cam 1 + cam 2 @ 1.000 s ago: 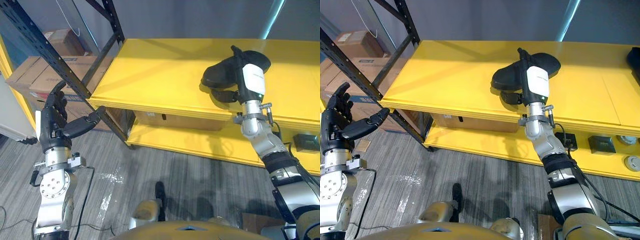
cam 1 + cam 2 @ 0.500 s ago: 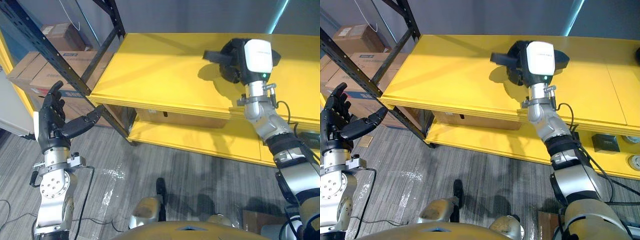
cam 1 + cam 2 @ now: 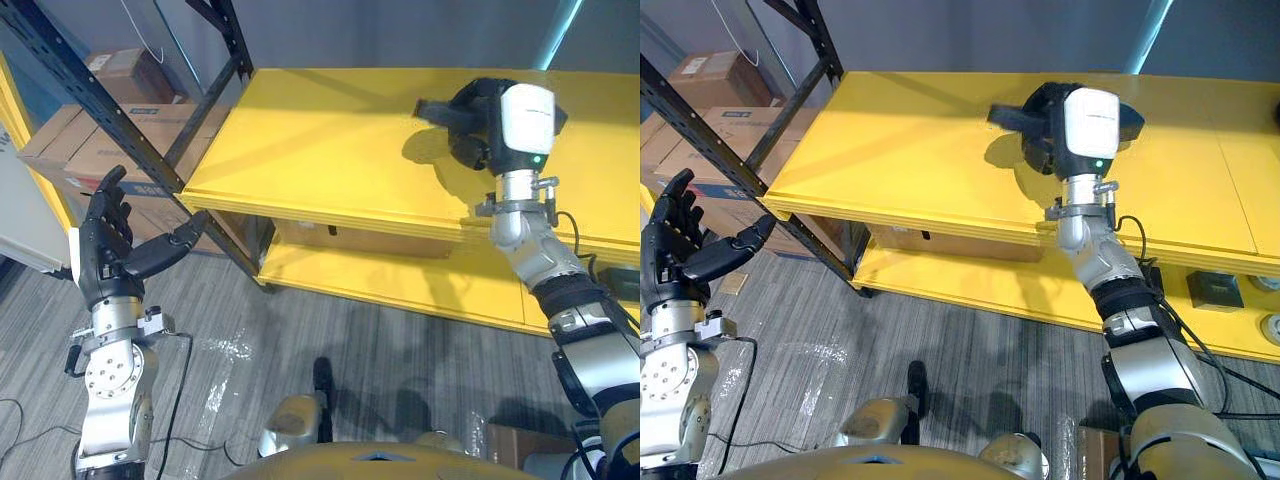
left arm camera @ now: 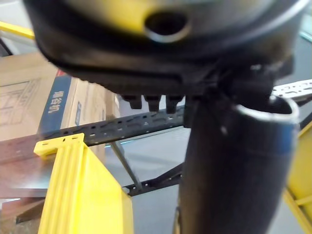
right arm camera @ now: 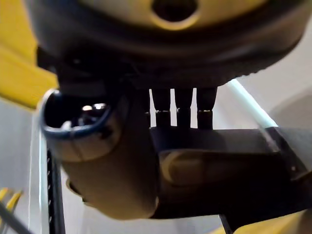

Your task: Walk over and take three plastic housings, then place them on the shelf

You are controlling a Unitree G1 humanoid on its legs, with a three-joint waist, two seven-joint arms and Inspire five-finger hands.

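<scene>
A black plastic housing (image 3: 440,108) is held over the top of the yellow shelf (image 3: 320,140), toward its right part. My right hand (image 3: 497,120) is shut on it, with the white cover of the hand facing up. The same housing (image 3: 1012,117) sticks out to the left of the hand (image 3: 1072,125) in the right eye view. In the right wrist view the thumb (image 5: 114,170) curls against the dark housing (image 5: 219,146). My left hand (image 3: 108,245) stands open at the lower left over the floor, fingers straight and holding nothing.
A black rack upright (image 3: 95,95) slants across the left, with cardboard boxes (image 3: 85,150) behind it. A lower yellow shelf board (image 3: 400,285) carries a small black box (image 3: 1206,290) and a round part (image 3: 1270,326). Grey plank floor (image 3: 300,340) lies in front.
My right hand has lifted and turned with the black housing, from lying on the shelf top to being held above it, slightly farther right. The left hand has barely moved.
</scene>
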